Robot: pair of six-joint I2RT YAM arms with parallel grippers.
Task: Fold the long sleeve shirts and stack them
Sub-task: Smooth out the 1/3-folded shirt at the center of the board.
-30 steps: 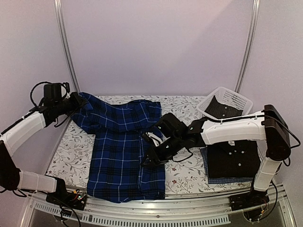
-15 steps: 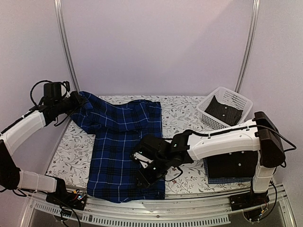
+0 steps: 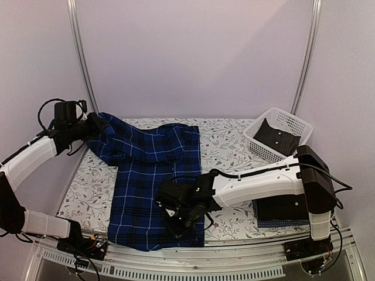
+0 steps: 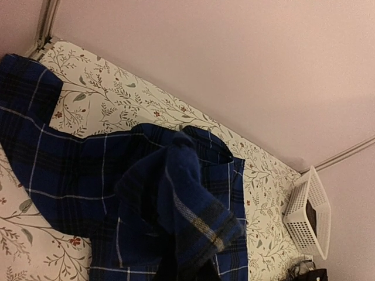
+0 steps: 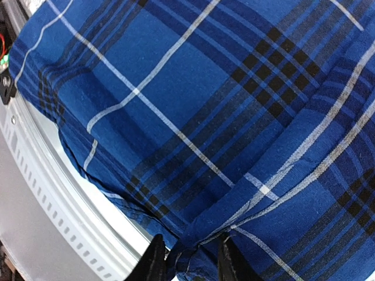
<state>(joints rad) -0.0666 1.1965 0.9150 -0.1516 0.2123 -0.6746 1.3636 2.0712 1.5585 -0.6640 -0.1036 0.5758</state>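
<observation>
Two arms on the dark blue plaid cloth shirt with thin white lines (image 3: 146,181), spread left-centre on the floral-print table (image 3: 228,140). Left gripper (image 3: 96,126) clamped on its raised far corner. Right gripper (image 5: 190,260) straddles the near hem, jaws partly apart; grip unconfirmed. Step: folding. Next: secure hem, then let it go.

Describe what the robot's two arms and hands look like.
The two arms match. The left arm and right arm have smooth white shells on the long links, with chunky black joints and bases. Thin black cables loop loosely outside the joints. The left hand and right hand are black, and the wrist view shows slim black fingers.
</observation>
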